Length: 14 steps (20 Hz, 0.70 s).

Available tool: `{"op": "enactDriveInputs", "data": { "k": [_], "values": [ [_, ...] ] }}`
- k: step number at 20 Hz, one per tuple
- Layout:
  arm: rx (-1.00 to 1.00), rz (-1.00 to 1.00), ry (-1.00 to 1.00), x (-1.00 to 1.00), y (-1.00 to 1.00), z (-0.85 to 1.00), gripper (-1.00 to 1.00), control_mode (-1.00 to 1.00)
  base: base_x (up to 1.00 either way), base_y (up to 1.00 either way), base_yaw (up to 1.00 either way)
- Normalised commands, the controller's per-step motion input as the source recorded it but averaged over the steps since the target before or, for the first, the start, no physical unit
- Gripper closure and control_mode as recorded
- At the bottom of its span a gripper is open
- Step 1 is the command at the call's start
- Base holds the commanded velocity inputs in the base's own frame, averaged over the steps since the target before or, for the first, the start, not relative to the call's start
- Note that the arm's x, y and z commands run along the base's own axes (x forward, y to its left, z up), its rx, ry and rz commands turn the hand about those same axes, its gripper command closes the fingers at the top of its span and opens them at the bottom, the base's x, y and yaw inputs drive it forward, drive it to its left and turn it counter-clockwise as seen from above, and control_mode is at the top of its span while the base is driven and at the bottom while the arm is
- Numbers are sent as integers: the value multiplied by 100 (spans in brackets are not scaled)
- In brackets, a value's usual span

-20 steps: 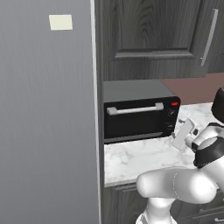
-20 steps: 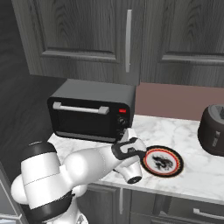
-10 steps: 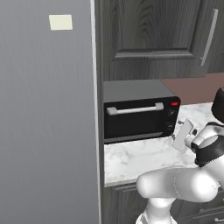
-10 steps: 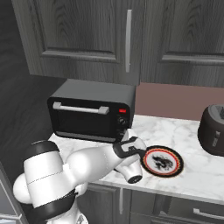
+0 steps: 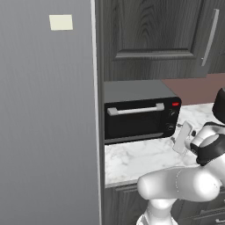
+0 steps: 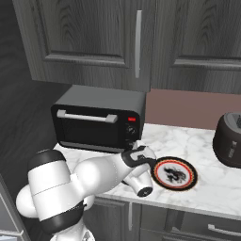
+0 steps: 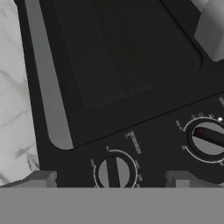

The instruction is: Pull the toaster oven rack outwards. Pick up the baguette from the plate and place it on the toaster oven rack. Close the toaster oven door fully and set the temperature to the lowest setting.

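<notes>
The toaster oven (image 6: 98, 117) sits on the marble counter (image 6: 207, 155) below dark cabinets, at about 10 o'clock from the plate (image 6: 175, 173). The toaster oven door (image 5: 136, 118) stands shut, its silver handle (image 6: 86, 116) across the top edge, with the red light (image 6: 132, 119) and two black knobs on the panel to its side. The plate lies flat on the counter just beside the arm's wrist; its dark patterned centre shows, with no bread visible on it. A large dark rounded toaster (image 6: 229, 139) stands at 2 o'clock, well apart from the plate

In the hand view the gripper (image 7: 111, 178) faces the oven's control panel close up, fingers spread wide and holding nothing. One knob (image 7: 113, 172) sits between the two fingertips (image 7: 41, 178), its pointer bar running 12 to 6 o'clock; whether the tips touch it I cannot tell. The second knob (image 7: 207, 138) lies at 2 o'clock from the first. The door's dark glass (image 7: 127, 48) lies at 12 o'clock, with marble at 9 o'clock
</notes>
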Motion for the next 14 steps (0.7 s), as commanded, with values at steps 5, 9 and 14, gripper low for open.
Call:
{"op": "enactDriveInputs", "data": {
  "k": [5, 9, 14],
  "values": [
    [-1, -1, 0, 5, 2, 0, -100, -100, 0, 0, 0],
    [-2, -2, 0, 14, 5, 0, -100, -100, 0, 0, 0],
    [-2, -3, 0, 14, 13, -4, -100, -100, 0, 0, 0]
  ]
}}
